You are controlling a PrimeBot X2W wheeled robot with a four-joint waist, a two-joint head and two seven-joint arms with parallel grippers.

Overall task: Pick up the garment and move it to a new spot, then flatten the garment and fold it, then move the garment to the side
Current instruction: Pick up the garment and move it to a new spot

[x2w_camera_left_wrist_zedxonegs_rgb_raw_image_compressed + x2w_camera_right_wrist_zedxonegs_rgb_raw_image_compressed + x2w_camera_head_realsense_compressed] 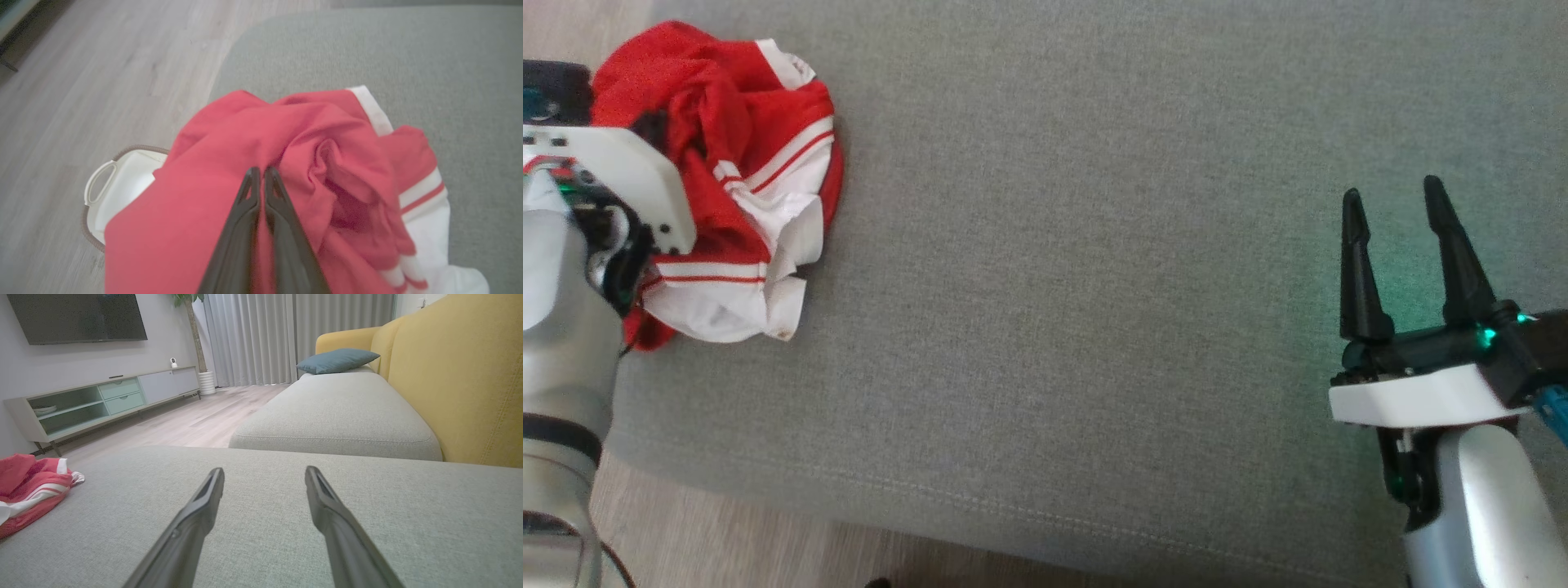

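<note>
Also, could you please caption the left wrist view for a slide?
Left gripper shut on the crumpled red-and-white garment at the grey cushion edge, white basket on the floor below.

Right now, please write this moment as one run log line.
stage: grasp | left gripper: shut on garment | right gripper: open, above cushion | garment: crumpled, cushion's left edge

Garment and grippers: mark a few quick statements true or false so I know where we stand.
1. The garment lies bunched at the left end of the grey cushion. True.
2. The right gripper is shut on the garment. False: it is open, over bare cushion, apart from it.
3. The left gripper is shut, its tips in the red cloth. True.
4. A white basket sits on the cushion. False: the basket is on the floor, partly hidden by the garment.
</note>
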